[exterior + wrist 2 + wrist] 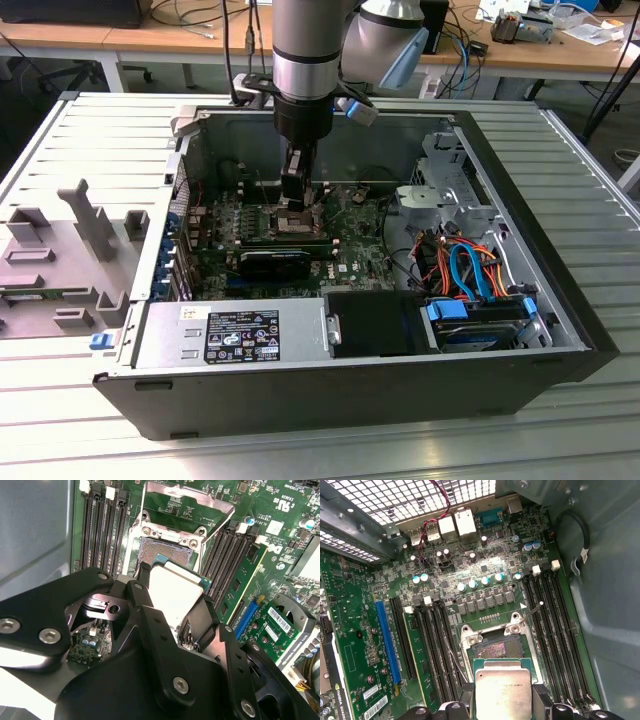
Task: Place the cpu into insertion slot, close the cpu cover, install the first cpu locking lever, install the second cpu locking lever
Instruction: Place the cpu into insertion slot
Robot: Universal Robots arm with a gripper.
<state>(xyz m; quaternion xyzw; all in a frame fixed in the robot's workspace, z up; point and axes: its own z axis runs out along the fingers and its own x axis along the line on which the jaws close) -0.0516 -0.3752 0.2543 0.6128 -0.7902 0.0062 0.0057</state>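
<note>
My gripper (293, 203) reaches down into the open computer case and is shut on the cpu (502, 692), a flat silver-grey square held by two opposite edges between the black fingers (543, 699). The cpu (175, 597) hangs slightly tilted, just above and partly over the near edge of the insertion slot (498, 647), whose dark centre (165, 550) still shows beyond the chip. The cpu cover (187, 507), a silver frame with a square window, stands swung up at the far side of the socket. A thin locking lever (532, 611) sticks up beside the socket.
Long memory slots (555, 625) flank the socket on both sides, close to the fingers. A black expansion card (280, 262) lies in front of the socket, with a power supply (235, 335) and a drive cage with cables (470, 280) nearby. A grey fixture (70, 250) lies outside the case.
</note>
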